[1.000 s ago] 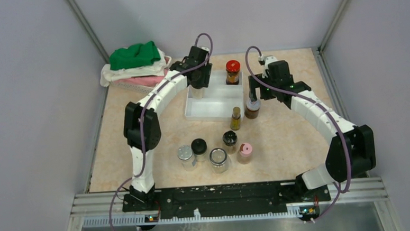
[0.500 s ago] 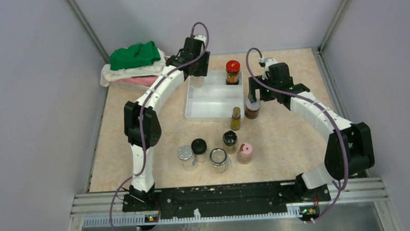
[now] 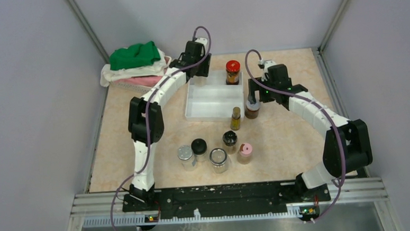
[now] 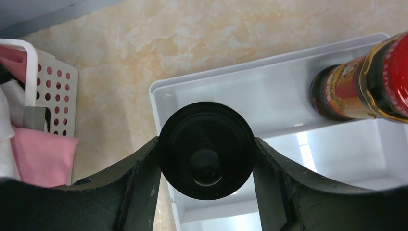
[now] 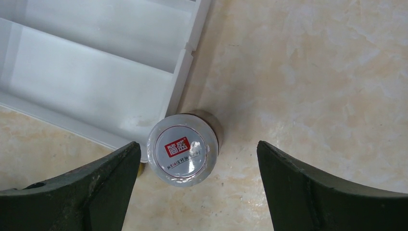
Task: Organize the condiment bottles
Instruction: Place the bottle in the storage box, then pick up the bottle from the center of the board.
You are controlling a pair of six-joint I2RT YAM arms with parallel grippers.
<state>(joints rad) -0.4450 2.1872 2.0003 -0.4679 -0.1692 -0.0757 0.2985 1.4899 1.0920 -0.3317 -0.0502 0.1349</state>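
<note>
Clenching left gripper (image 4: 206, 163) round black-capped glass jar (image 4: 206, 142), at 11 o'clock corner of white stepped plastic tray (image 4: 269, 91). Spreading right gripper (image 5: 198, 148) released, straddling white-red-capped brown jar (image 5: 182, 150) just beside tray, at 4 o'clock.

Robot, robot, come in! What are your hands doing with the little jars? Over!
Left gripper shut on black-capped jar, at tray's far-left corner. Right gripper open, straddling white-red-capped jar on table beside tray. Red-capped bottle stands apart in same row.
</note>
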